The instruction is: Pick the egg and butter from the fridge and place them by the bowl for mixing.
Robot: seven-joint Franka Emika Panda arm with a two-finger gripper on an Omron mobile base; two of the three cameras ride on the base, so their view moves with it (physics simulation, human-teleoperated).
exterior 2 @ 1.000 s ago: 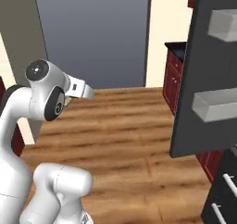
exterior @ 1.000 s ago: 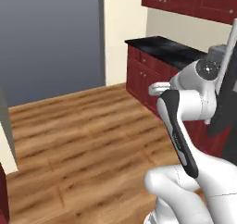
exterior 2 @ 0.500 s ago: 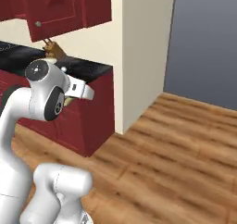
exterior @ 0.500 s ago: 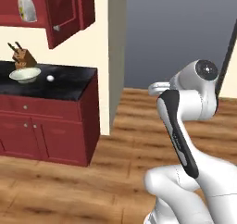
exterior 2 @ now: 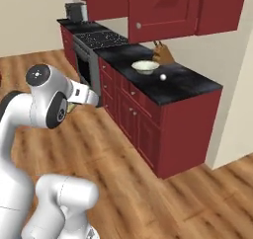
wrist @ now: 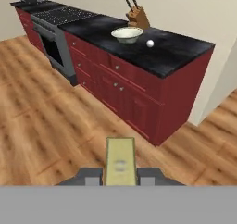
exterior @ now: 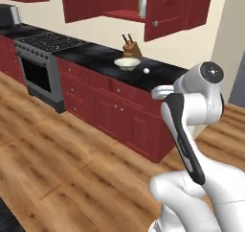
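The base is swinging round: a sec ago the cams were looking at open floor w/ the fridge door alongside, half a sec ago the red cabinets were sliding in, and now the black desk [wrist: 180, 52] is lying ahead of the hand [wrist: 120, 177], w/ floorboards in between. That's the whole view shifting, not the things moving. The hand is pinching shut on the butter [wrist: 120, 160], the pale yellow stick poking straight out between its fingertips toward the desk. Up ahead, well apart from the hand, the bowl [wrist: 127, 34] is sitting on the desk, and the egg [wrist: 150, 43] is already resting just beside it, on its near-right side as the hand sees it; a knife block [wrist: 137, 15] is standing behind the bowl. So, as I'm reading it, the egg half is done and the butter is on its way over; what's left is closing the gap to the desk, reaching in and setting the stick down near the bowl w/o nudging the egg.
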